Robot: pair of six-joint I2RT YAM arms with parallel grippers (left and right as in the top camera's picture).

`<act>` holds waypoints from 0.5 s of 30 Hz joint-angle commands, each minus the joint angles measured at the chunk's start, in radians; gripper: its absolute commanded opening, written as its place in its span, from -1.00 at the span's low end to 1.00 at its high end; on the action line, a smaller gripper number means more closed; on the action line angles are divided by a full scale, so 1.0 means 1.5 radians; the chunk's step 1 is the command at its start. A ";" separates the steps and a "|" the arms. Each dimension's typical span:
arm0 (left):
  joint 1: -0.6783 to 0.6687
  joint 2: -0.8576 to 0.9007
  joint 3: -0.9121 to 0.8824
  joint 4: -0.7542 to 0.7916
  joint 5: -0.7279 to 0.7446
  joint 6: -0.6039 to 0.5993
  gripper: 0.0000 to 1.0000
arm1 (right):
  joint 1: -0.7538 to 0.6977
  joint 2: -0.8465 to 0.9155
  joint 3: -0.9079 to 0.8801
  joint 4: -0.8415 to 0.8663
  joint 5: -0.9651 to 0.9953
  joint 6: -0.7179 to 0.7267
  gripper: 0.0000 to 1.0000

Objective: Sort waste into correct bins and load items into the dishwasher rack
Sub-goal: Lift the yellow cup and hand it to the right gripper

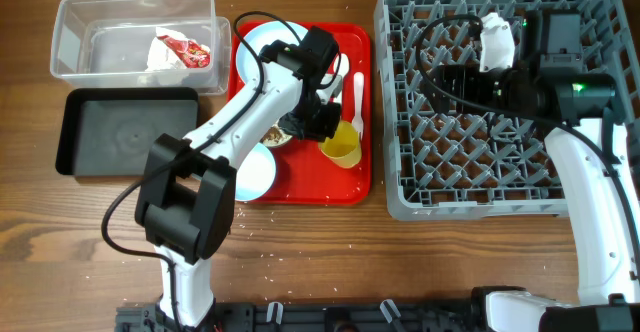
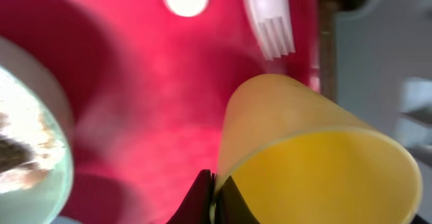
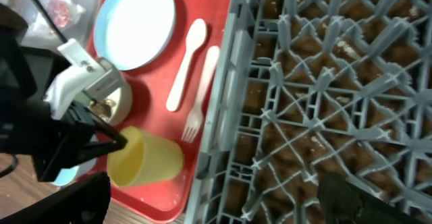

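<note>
My left gripper is shut on the rim of the small yellow cup, which is tilted over the red tray. The left wrist view shows the jaws clamping the cup's wall. The cup also shows in the right wrist view. The pale green bowl holds food scraps beside it. The pale blue plate, white spoon and fork lie on the tray, and the pale blue bowl sits at its front left. My right gripper is open and empty over the grey rack.
The clear tub at the back left holds the red-and-white wrapper. The black tray sits in front of it. Crumbs lie scattered on the wooden table in front of the red tray.
</note>
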 commanded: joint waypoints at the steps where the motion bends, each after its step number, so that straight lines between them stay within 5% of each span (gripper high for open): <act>1: 0.070 -0.044 0.007 0.014 0.212 0.005 -0.92 | -0.001 0.004 0.013 -0.001 -0.124 0.002 1.00; 3: 0.143 -0.072 0.007 0.043 0.448 0.044 -0.92 | -0.001 0.012 0.013 0.015 -0.225 -0.004 0.99; 6: 0.208 -0.076 0.007 0.072 0.642 0.044 -0.92 | -0.001 0.027 0.013 0.034 -0.437 -0.094 0.99; 10: 0.220 -0.076 0.007 0.117 0.805 0.043 -0.92 | 0.001 0.035 0.012 0.069 -0.496 -0.119 0.99; 15: 0.199 -0.076 0.007 0.117 0.865 0.043 -0.92 | 0.041 0.039 0.012 0.160 -0.517 -0.075 1.00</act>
